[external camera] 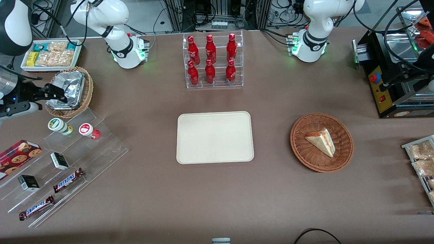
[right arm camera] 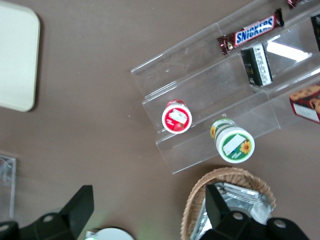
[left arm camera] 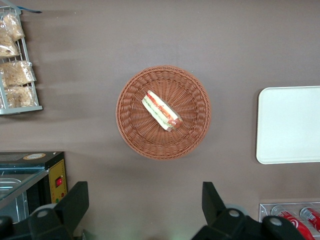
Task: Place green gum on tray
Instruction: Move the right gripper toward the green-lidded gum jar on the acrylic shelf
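Note:
The green gum point(external camera: 59, 126) point(right arm camera: 234, 144) stands upright on the top step of a clear acrylic stand point(external camera: 67, 162), beside a similar red-and-white bottle point(external camera: 88, 130) point(right arm camera: 176, 117). The cream tray point(external camera: 214, 137) point(right arm camera: 15, 55) lies flat at the table's middle with nothing on it. My gripper point(external camera: 40, 96) point(right arm camera: 150, 207) hovers open and holds nothing at the working arm's end of the table. It is above the rim of a wicker basket, farther from the front camera than the green gum. One finger point(right arm camera: 220, 207) overlaps the basket.
The wicker basket point(external camera: 86, 96) holds a crinkled foil tray point(external camera: 67, 89). The stand's lower steps carry Snickers bars point(external camera: 67, 179) and small dark boxes point(external camera: 59, 161), and the top step a cookie box point(external camera: 18, 154). A rack of red bottles point(external camera: 212, 61) stands past the tray; a sandwich basket point(external camera: 321, 142) lies toward the parked arm's end.

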### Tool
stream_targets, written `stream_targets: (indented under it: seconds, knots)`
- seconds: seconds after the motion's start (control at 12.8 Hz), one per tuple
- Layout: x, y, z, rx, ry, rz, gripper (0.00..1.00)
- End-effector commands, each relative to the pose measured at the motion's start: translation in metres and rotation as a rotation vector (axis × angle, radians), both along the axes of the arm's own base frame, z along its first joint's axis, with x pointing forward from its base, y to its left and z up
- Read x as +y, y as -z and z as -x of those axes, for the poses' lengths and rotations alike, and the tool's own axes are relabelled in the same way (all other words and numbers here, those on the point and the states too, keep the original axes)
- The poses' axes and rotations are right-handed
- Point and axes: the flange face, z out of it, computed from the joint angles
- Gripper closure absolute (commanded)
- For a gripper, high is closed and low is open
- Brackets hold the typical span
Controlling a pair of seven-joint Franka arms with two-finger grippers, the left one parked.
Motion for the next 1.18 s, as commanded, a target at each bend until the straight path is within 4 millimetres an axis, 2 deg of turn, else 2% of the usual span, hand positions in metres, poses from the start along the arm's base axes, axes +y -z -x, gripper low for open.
stream_targets:
  seconds: [0.0,0.16,0.39,0.47,1.1]
  knots:
    - [-0.024,0.019,0.017,-0.028,-0.098,0.008,0.01]
    - [-0.050,0.039,0.021,-0.072,-0.152,0.011,0.01]
    - [-0.060,0.057,0.021,-0.119,-0.260,0.028,0.01]
    - [-0.073,0.067,0.024,-0.140,-0.269,0.033,0.01]
    - [-0.084,0.107,0.006,-0.180,-0.291,0.058,0.01]
